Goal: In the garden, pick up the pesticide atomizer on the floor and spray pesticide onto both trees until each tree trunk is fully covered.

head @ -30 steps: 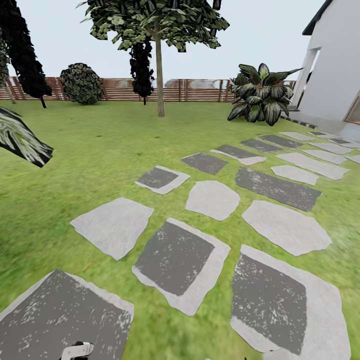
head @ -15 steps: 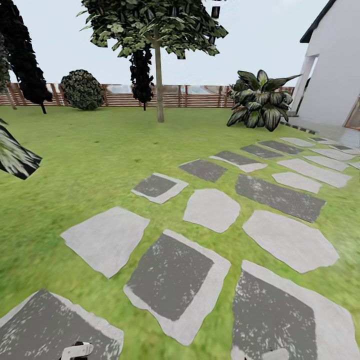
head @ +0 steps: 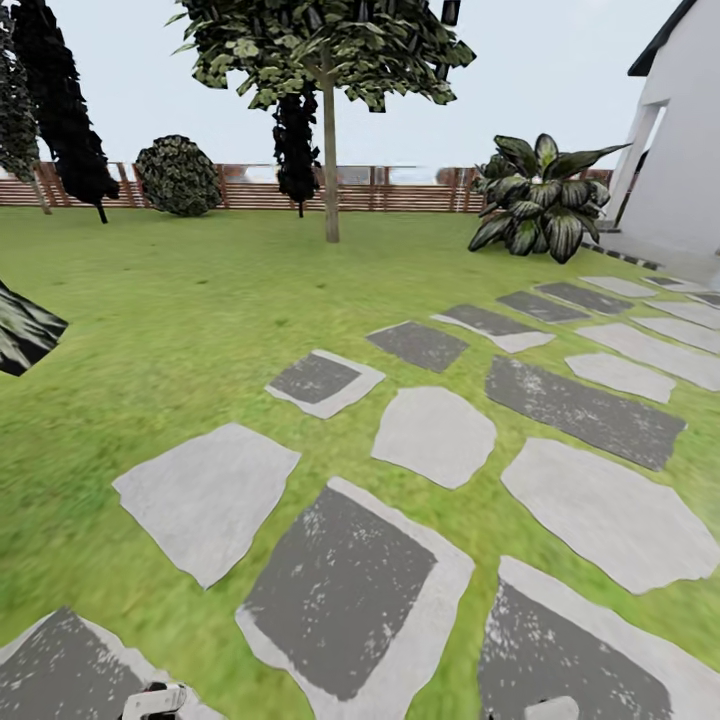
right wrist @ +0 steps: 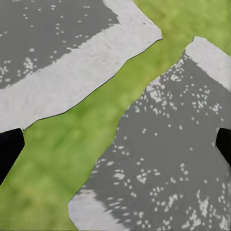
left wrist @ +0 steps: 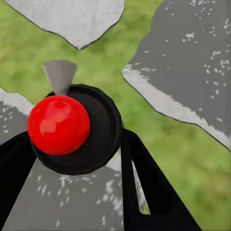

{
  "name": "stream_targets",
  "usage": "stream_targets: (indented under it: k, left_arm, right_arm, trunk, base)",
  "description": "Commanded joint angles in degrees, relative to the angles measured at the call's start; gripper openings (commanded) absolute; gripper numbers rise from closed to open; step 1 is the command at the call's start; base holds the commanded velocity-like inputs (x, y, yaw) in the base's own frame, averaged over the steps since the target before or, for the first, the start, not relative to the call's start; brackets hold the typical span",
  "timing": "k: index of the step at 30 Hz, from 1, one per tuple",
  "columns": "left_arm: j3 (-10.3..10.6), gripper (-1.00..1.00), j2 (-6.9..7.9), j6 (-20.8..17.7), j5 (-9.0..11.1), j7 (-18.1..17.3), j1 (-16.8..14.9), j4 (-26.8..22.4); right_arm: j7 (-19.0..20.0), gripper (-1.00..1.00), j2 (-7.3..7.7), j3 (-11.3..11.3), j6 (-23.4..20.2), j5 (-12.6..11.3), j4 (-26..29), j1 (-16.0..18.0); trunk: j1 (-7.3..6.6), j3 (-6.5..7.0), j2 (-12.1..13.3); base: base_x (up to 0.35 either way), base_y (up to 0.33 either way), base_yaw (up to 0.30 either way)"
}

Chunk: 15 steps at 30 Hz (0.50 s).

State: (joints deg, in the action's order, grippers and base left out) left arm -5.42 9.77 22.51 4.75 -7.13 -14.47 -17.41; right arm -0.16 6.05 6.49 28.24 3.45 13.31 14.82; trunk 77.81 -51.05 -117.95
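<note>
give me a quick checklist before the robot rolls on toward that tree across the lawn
1. Atomizer in the left gripper: ok, its black body and red cap sit between the dark fingers.
2. Right gripper free: ok, fingers spread at the frame edges, nothing between them.
3. Target in sight: ok, a straight-trunked tree stands ahead near the fence.
4. Route: ok, grass and flat paving stones lie between.
5. Spraying range: not ok, the trunk is far off.
6. Second tree: cannot tell which it is.
</note>
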Motion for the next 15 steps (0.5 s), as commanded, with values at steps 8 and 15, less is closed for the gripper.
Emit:
stream_targets:
  k: [8,15]
  left_arm:
    - [-0.3,-1.0,-0.02,0.1,0.5,-0.6,0.0,0.0]
    - [-0.3,-1.0,-0.02,0.1,0.5,-0.6,0.0,0.0]
  right_arm:
    - [0.0,1.0,0.02,0.0,0.1,0.3,0.0,0.0]
    - [0.0,1.0,-0.06,0.0,0.1,0.3,0.0,0.0]
  trunk:
    - [0.03,-0.05,0.0]
    - [0.03,-0.05,0.0]
  base:
    - [0.338,-0.08,0.001]
    - [0.338,-0.08,0.139]
